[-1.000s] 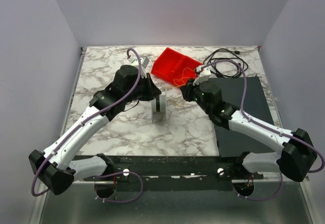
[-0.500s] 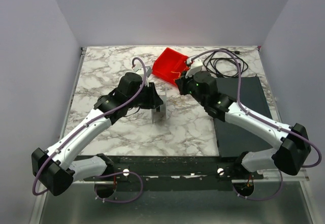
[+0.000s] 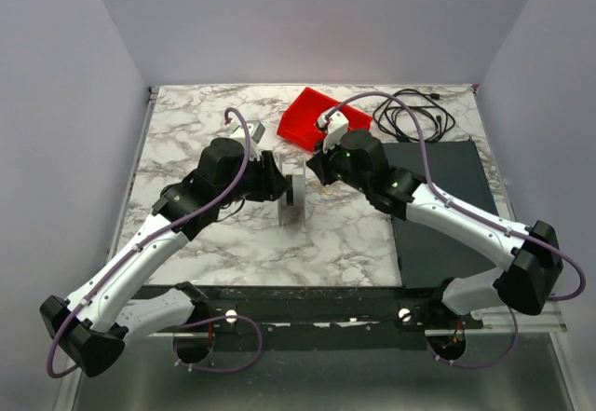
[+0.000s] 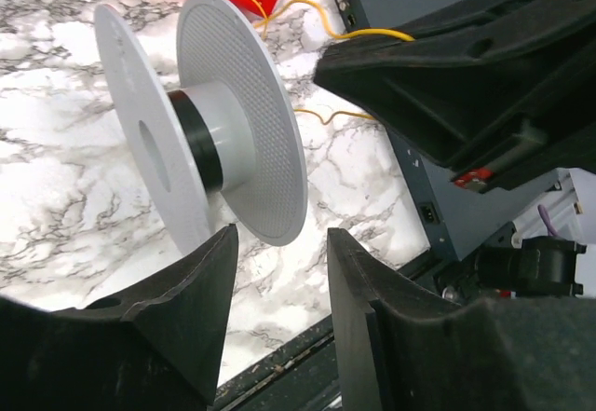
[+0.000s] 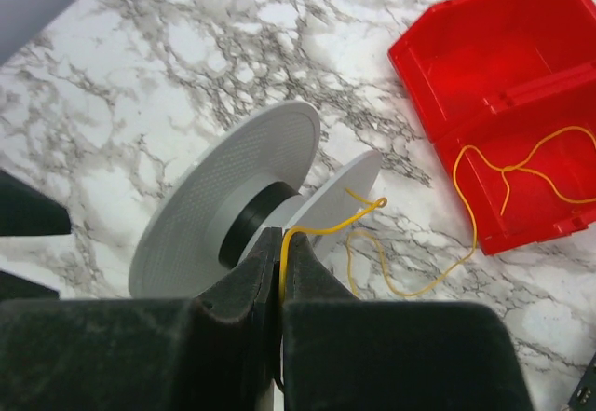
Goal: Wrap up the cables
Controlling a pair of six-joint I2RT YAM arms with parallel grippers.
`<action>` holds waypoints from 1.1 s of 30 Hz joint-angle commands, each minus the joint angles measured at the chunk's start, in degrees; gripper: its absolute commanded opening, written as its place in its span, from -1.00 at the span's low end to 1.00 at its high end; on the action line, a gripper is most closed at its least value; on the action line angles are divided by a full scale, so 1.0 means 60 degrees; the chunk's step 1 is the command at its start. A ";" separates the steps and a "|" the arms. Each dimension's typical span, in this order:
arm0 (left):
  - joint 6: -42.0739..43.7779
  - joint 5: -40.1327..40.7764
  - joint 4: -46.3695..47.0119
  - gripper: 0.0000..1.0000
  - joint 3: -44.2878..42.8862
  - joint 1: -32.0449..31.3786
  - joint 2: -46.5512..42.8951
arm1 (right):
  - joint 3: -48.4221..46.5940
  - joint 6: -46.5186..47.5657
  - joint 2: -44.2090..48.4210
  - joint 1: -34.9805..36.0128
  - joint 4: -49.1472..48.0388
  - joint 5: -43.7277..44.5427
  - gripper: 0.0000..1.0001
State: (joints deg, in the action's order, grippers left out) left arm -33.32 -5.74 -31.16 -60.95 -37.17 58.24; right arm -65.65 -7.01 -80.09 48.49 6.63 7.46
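Observation:
The thin yellow wire (image 5: 328, 227) runs from the red bin (image 5: 484, 75) across the marble to my right gripper (image 5: 282, 243), which is shut on its end right in front of the spool. The grey spool (image 3: 293, 202) with a black core stands on its edge mid-table; it also shows in the right wrist view (image 5: 223, 197) and the left wrist view (image 4: 233, 122). My left gripper (image 4: 279, 243) is open and empty, its fingertips just short of the spool's lower rim. In the top view the left gripper (image 3: 277, 184) is left of the spool and the right gripper (image 3: 315, 169) is on its right.
The red bin (image 3: 300, 116) sits behind the spool, partly under the right wrist. A thick black cord coil (image 3: 410, 117) lies at the back right. A dark grey flat box (image 3: 447, 183) covers the right side under the right arm. The right gripper's body (image 4: 466, 85) fills the left wrist view's right.
My right gripper has moved left from the red bin to the spool, drawing the yellow wire with it. My left arm has shifted slightly left beside the spool.

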 commanded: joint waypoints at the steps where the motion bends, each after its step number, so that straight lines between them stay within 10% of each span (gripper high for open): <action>1: 0.0402 0.0824 -0.0334 -0.04 -0.0055 0.0148 -0.0203 | -0.0728 0.0209 0.0725 0.0063 0.0490 -0.1148 -0.99; 33: 0.1102 0.1161 -0.0337 -0.03 0.0173 0.0380 -0.0147 | -0.2326 0.0668 -0.0380 0.0063 0.3538 -0.4612 -0.99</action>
State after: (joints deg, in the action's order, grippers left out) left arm -27.99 1.96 -33.32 -59.46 -35.20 56.05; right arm -77.80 -4.54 -80.16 48.49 25.06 -17.52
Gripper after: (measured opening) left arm 0.484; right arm 0.030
